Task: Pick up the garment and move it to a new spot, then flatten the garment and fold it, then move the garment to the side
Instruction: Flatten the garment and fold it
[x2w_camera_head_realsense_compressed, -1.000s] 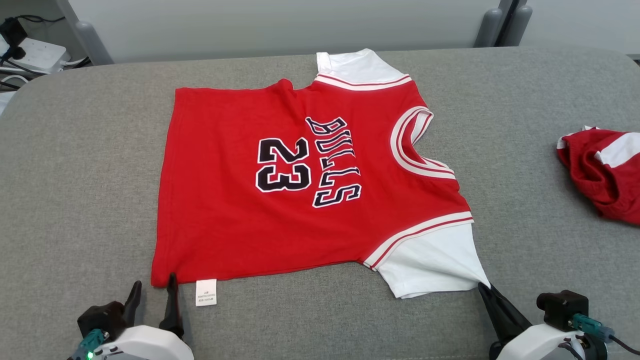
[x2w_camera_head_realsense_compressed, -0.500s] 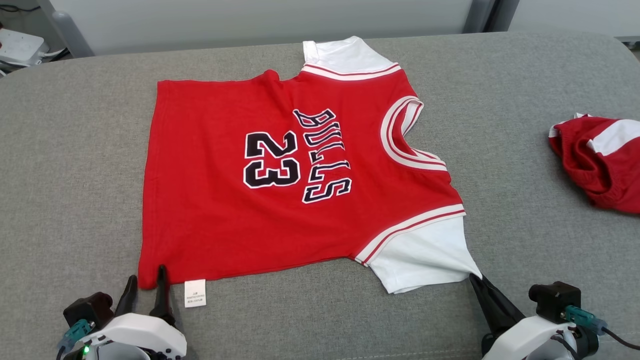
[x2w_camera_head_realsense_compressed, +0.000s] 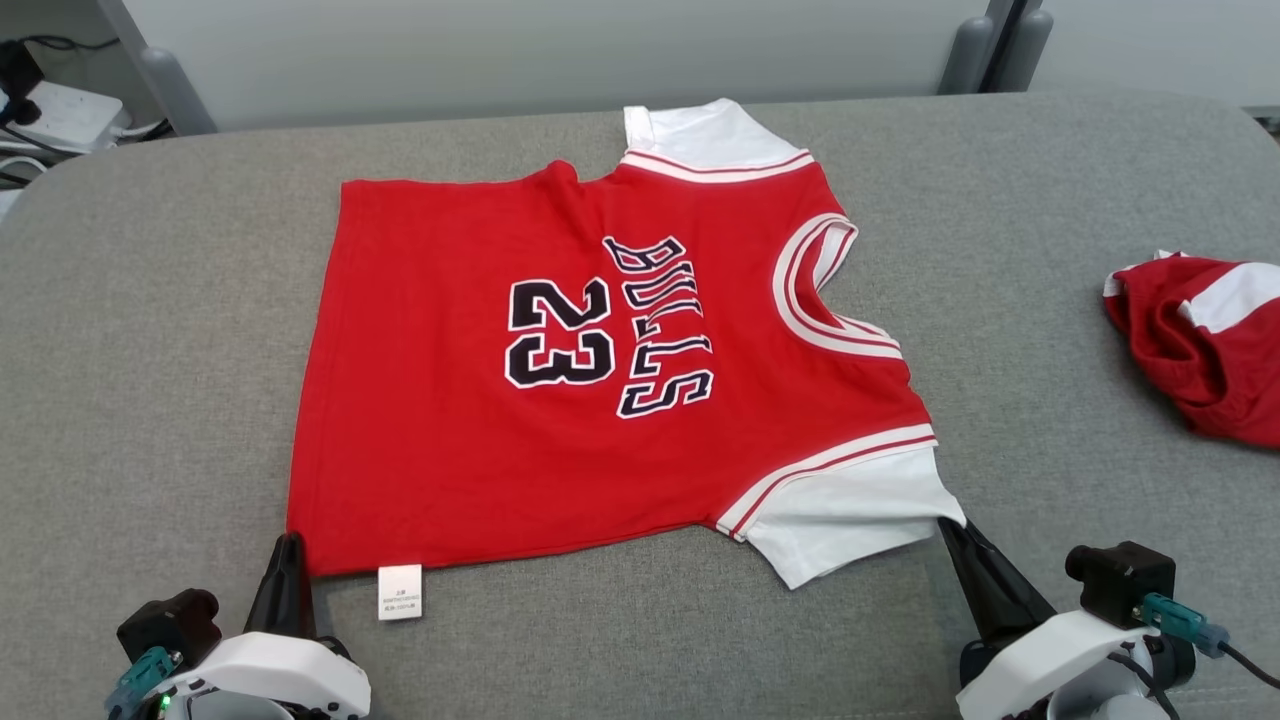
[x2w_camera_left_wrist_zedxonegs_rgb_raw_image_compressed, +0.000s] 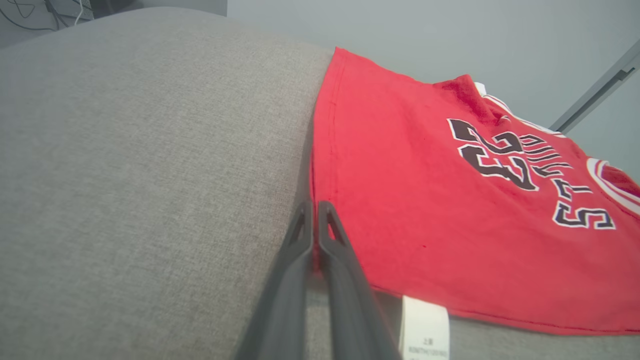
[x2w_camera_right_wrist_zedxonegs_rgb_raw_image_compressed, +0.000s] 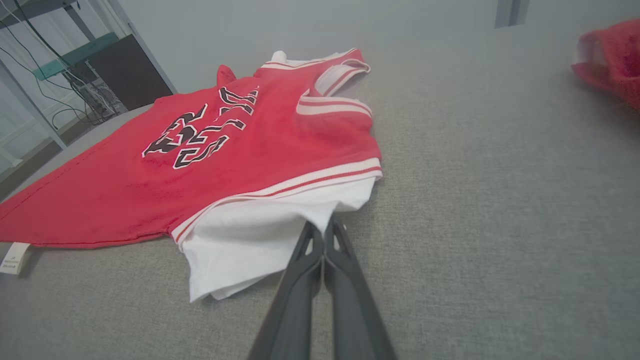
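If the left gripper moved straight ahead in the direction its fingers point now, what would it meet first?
The red jersey: the left gripper is shut at its near hem corner, apparently pinching it. Further on, the line seems to follow that hem edge.

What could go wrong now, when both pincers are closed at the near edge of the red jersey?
1. The left pincer bites only the very corner of the jersey hem; such a thin grip may slip on lifting.
2. The right pincer holds only the tip of the white sleeve, so the cloth could stretch or the body sag unevenly.
3. The far edge has a small bump that may get folded in.
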